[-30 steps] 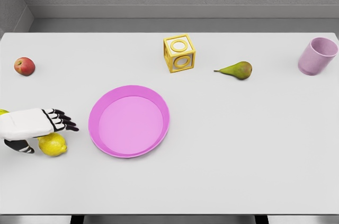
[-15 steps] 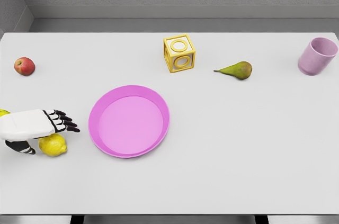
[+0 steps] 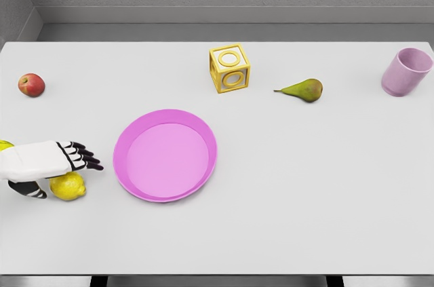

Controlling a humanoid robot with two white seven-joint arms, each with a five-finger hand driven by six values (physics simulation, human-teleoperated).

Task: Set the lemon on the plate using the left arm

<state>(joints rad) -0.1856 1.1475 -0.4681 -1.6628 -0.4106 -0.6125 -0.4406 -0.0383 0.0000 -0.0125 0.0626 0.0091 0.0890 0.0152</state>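
The left hand (image 3: 51, 163) reaches in from the left edge of the table (image 3: 305, 185), palm down, its black fingers (image 3: 83, 156) stretched out nearly flat toward the plate (image 3: 165, 155) and its thumb hanging lower at the near side. It has hold of nothing. The lemon (image 3: 68, 186) lies on the table directly under the hand, its top hidden by the palm and its lower half showing below the knuckles, between the thumb and the fingers; whether the palm actually touches the fruit cannot be told. The lemon sits just left of the pink plate, apart from its rim. A small bit of something yellow shows at the left edge behind the wrist. Farther back on the left lies a red apple (image 3: 31, 85). A yellow block with round holes (image 3: 230, 68) stands behind the plate, a green pear (image 3: 302, 89) lies to its right, and a pink cup (image 3: 405, 71) stands near the far right corner.
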